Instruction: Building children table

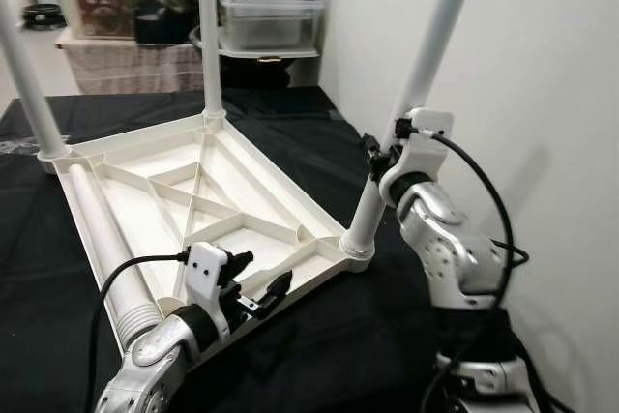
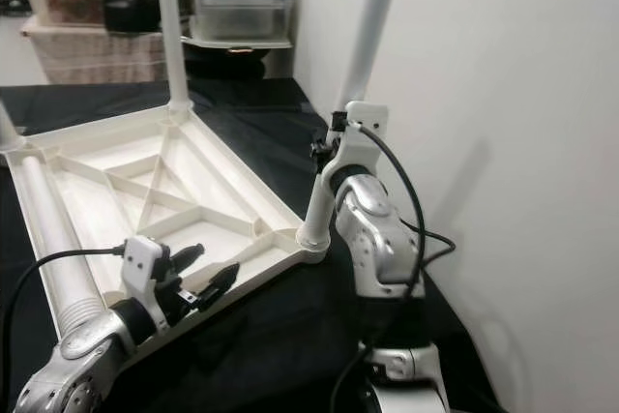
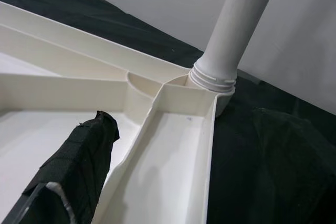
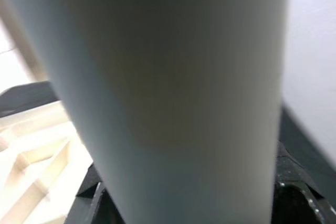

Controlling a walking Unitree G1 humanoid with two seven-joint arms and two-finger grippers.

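Nearest, left end effector [image 1: 259, 289] hovers released over the near rim of the upturned tabletop [image 1: 242, 195], probably to steady it. Loose leg [image 1: 102, 249] lies along the tabletop's left side, likely last to fit. Right end effector [image 1: 379, 160] is clenched around the corner leg [image 1: 411, 103], tilted in its socket toward the worktop's right edge, probably seating it. Two more legs stand at far corners. Black-covered worktop [image 1: 319, 142]; white wall right, storage bins [image 1: 269, 18] behind.
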